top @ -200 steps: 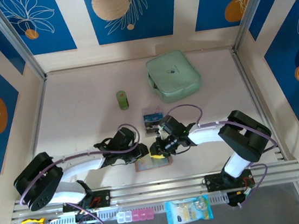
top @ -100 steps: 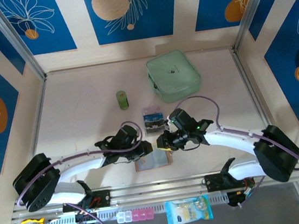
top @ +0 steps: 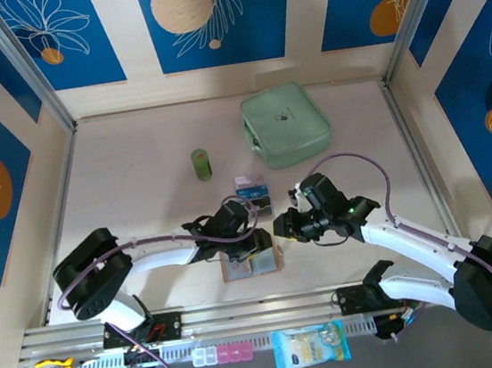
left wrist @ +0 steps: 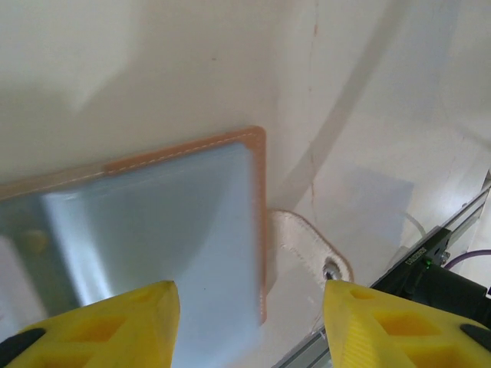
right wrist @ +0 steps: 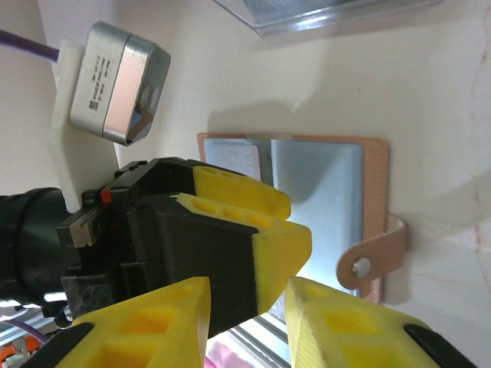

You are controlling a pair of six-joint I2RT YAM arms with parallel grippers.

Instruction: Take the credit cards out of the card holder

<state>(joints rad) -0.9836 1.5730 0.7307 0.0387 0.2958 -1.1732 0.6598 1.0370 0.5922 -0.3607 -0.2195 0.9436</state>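
Observation:
The card holder (top: pixel 239 272) lies open near the table's front edge, tan-rimmed with grey inner slots (left wrist: pixel 153 222) and its clasp tab (right wrist: pixel 376 253) sticking out to the right. A pale card (right wrist: pixel 234 159) shows in its left half. My left gripper (top: pixel 252 248) hovers low over the holder, open, its yellow fingers (left wrist: pixel 115 318) astride the holder's right edge with nothing between them. My right gripper (top: pixel 280 227) hangs just right of it, slightly open and empty (right wrist: pixel 245 307), looking down on the left gripper's fingers (right wrist: pixel 261 222). Blue and dark credit cards (top: pixel 252 192) lie behind the holder.
A mint-green zip case (top: pixel 285 125) sits at the back right and a small green cylinder (top: pixel 201 164) at the back middle. A clear plastic box edge (right wrist: pixel 330 11) lies just behind the holder. The aluminium rail (top: pixel 262 312) runs close along the front.
My left gripper slid right over the holder and opened wider. My right gripper drew back from the holder, up and to the right, as its arm swung outward.

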